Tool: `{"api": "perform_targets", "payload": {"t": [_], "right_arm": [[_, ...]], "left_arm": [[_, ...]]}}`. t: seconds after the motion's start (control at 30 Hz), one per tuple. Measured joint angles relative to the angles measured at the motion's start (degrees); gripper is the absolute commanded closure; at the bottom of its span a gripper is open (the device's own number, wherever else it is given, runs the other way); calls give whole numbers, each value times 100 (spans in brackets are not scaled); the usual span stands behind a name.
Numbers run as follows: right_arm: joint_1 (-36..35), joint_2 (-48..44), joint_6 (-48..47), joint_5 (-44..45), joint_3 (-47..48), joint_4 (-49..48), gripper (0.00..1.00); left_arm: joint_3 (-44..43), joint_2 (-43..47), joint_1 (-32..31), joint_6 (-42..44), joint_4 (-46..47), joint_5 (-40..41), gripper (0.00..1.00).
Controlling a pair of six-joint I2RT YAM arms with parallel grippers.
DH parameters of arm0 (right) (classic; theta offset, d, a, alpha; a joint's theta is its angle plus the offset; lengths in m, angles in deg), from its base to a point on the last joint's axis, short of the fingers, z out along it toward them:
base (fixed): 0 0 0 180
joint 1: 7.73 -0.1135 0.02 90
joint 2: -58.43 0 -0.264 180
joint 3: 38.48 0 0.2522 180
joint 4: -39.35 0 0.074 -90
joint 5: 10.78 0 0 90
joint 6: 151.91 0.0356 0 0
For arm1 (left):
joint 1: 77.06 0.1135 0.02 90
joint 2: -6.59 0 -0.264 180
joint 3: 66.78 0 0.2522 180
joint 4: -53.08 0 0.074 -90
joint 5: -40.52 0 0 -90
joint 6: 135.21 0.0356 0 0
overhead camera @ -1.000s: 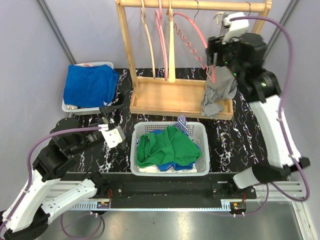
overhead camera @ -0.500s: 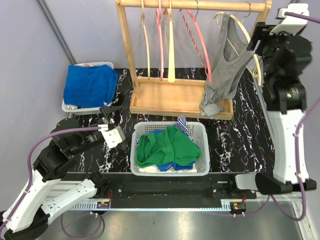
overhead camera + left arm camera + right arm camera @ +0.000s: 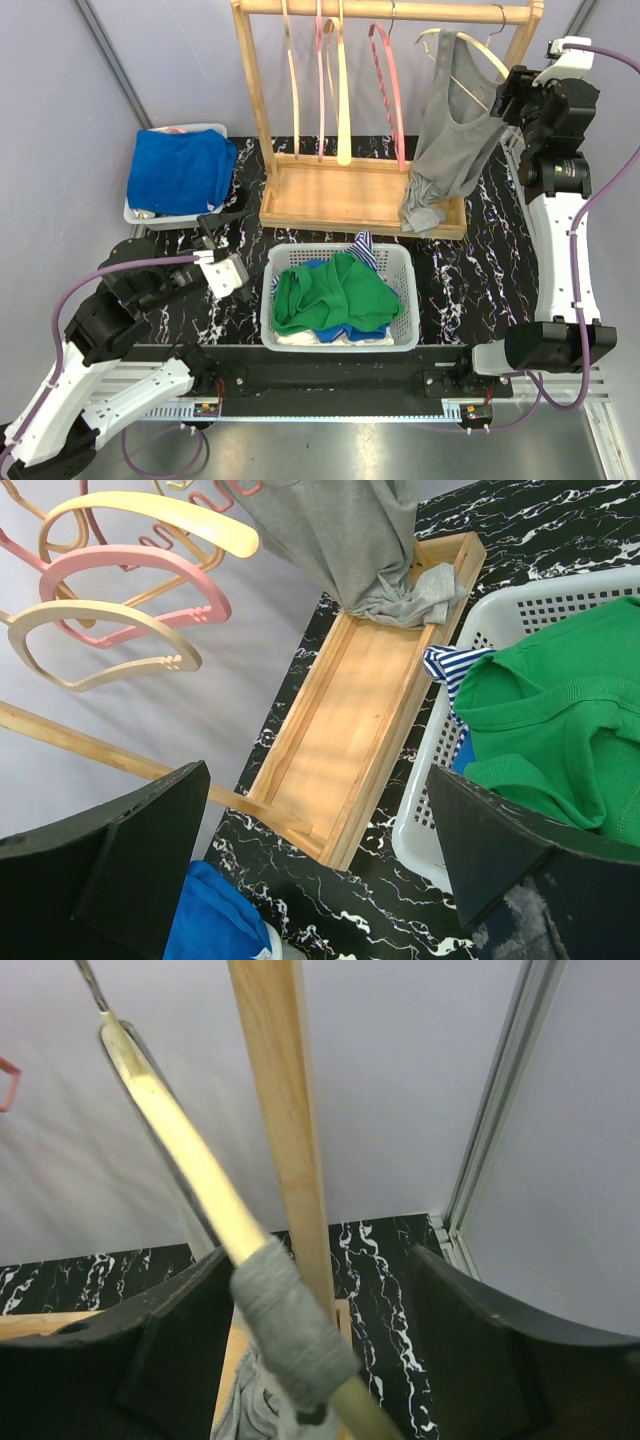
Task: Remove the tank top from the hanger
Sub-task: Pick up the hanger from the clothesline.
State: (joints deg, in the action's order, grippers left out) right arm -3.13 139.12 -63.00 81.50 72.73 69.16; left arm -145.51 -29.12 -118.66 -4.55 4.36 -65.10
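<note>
Nearest the bases, the left gripper (image 3: 318, 780) is held high over the marbled table (image 3: 470, 280), its jaws spread wide with nothing between them. Just to its right a white basket (image 3: 404, 268) is seen, filled with a green garment (image 3: 330, 290). Behind it, the wooden rack (image 3: 340, 195) is set. The grey tank top (image 3: 455, 140) is hung on a cream hanger (image 3: 180, 1140) at the right end of the rail, and its hem is bunched on the rack's base. One strap (image 3: 290, 1340) is wrapped round the hanger's arm. That arm is flanked by the right gripper (image 3: 320, 1260), whose jaws are parted on either side of it and are not closed on it.
</note>
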Motion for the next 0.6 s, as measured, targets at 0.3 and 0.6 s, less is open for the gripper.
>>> {"api": "perform_targets", "payload": {"t": [0.3,0.6], "right_arm": [[-22,-103,549,-802,-378,-267,85],[20,-407,1097,-1119,-706,-603,98]], "left_arm": [[66,0,0,2,15,2,1],[90,2,0,4,20,0,1]]}}
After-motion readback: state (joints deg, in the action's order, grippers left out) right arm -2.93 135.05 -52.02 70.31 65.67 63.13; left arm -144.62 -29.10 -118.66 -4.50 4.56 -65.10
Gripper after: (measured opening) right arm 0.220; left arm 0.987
